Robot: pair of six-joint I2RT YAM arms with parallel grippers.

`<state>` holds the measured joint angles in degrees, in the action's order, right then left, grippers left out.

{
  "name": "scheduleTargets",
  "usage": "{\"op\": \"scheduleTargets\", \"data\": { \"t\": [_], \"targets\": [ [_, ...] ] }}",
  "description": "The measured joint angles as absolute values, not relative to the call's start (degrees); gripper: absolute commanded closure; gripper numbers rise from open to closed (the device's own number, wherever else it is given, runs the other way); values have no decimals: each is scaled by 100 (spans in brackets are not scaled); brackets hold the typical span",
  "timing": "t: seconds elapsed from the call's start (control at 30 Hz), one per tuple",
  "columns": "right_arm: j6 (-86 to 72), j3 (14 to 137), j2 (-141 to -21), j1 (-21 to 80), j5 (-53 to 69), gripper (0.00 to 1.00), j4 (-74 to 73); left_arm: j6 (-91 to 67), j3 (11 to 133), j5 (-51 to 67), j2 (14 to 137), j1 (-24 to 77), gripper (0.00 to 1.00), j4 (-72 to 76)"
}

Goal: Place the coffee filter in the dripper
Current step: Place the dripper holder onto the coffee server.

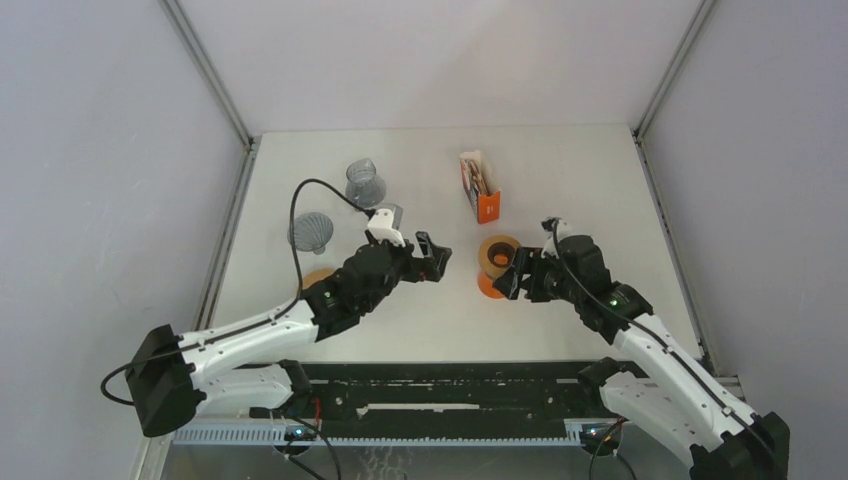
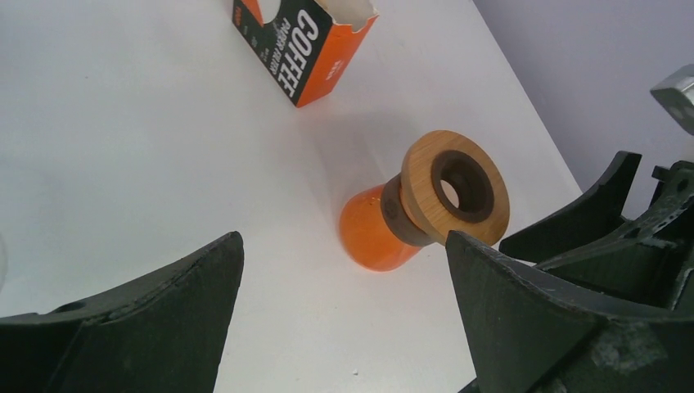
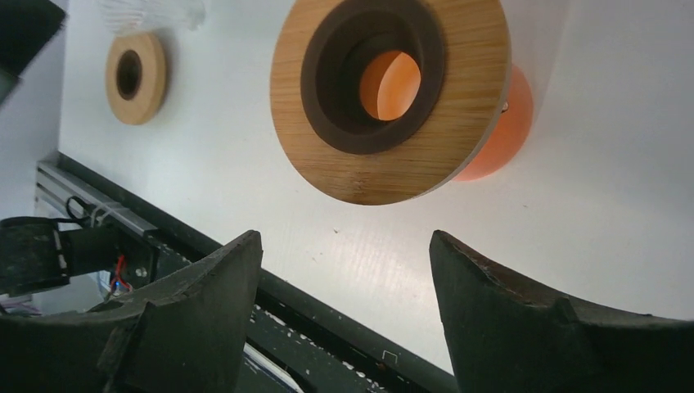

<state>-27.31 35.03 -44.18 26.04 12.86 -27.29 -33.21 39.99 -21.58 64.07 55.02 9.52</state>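
On the table (image 1: 330,160), from above, your dripper (image 1: 497,262) stands just ahead of the right gripper (image 1: 513,278), with the coffee filter box (image 1: 481,188) behind. At your left wrist, the left gripper (image 2: 344,246) gapes empty. At your right wrist, the jaws stand apart, with the dripper just beyond.

The white table (image 1: 440,160) carries an opened orange-and-black box of coffee filters (image 1: 480,187) toward its far edge, a little right of the middle. Nearer the near edge, well apart from the box, sits an orange dripper (image 1: 497,264) with a wooden collar. Toward the left edge are a clear carafe, a clear ribbed dripper nearer than it, and a wooden ring (image 1: 318,277) nearer still.
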Motion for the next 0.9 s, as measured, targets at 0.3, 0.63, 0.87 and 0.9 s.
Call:
{"op": "scheduleTargets", "data": {
  "t": [0.3,0.63,0.87,0.9],
  "targets": [
    [-2738,3575,-4945,2991,958,17,-2718,-3323,3704,-2383,5920,5382,2,679],
    [-2731,3767,-5299,3046,823,16,-2443,-3321,3640,-2390,5837,5306,2,585],
    [-2729,3844,-5435,3046,692,16,-2331,-3323,3640,-2390,5837,5273,2,580],
    [-2729,3852,-5443,3046,674,16,-2327,-3323,3640,-2390,5837,5269,2,580]
  ]
}}
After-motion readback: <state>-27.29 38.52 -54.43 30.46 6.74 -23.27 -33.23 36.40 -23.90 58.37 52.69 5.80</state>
